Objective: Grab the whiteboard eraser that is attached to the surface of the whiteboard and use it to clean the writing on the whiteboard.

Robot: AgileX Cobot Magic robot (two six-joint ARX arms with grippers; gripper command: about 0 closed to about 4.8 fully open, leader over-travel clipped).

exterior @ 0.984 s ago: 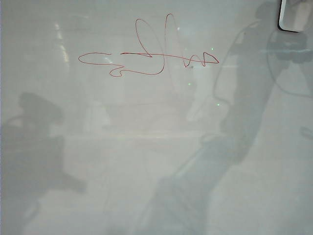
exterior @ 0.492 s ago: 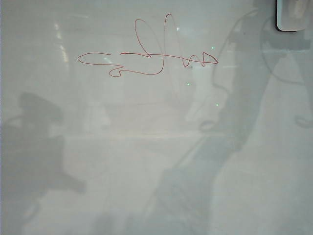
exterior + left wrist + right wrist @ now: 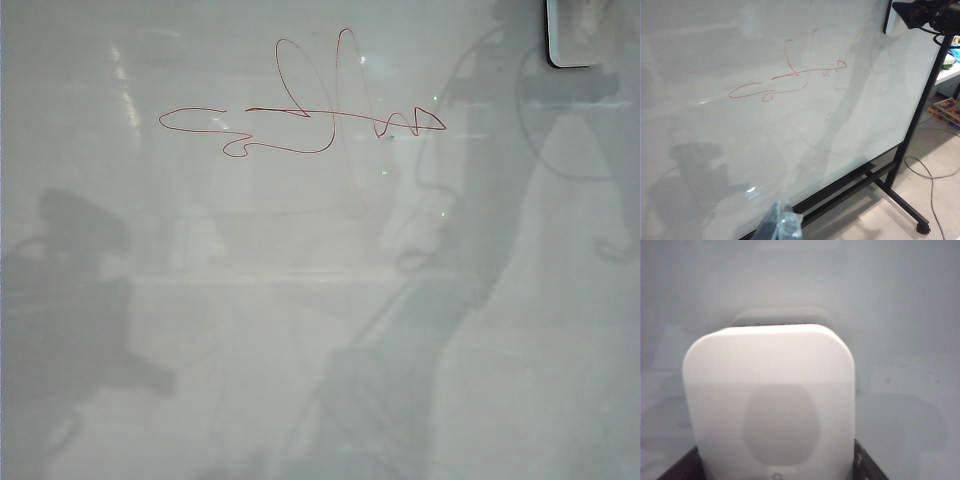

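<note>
Glossy pale whiteboard fills the exterior view, red writing intact upper middle. Whiteboard eraser sits at the top right corner, right of the writing. Right gripper straddles the eraser, dark fingers flanking it, grip unclear. Left gripper is well back from the board, fully closed.

Floor: pale, smooth, shadowed in places. Black metal stand: upright post with diagonal brace and foot resting on a castor. Grey cable looped loose across the floor beside the foot. Coloured blocks lying near a white table edge behind the post
</note>
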